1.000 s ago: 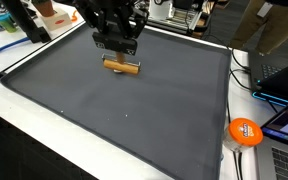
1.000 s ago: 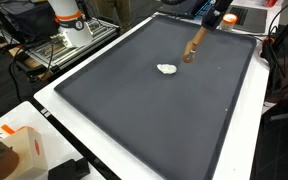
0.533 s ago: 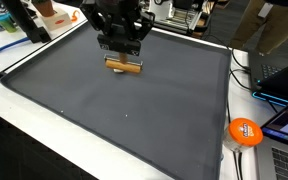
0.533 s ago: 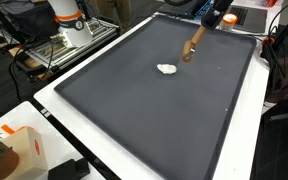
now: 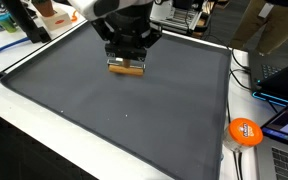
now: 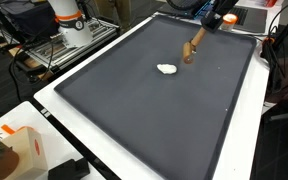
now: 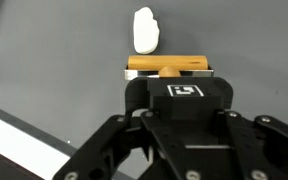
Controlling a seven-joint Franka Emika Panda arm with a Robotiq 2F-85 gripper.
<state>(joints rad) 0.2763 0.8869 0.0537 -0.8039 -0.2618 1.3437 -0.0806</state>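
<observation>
The gripper (image 5: 125,60) is black, the wooden stick (image 5: 125,68) tan-brown, the lump (image 6: 167,69) white, the mat (image 5: 114,120) plain dark grey, the table (image 5: 24,130) around it white, and the disc (image 5: 245,131) orange with a pale mark.

Dark grey mat (image 5: 134,115) on white table (image 5: 29,130), laptops (image 5: 280,72) alongside, wire cart (image 6: 42,52) behind

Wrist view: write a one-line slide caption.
Gripper shut on a wooden stick over a dark mat, a white lump lying just beyond it.
</observation>
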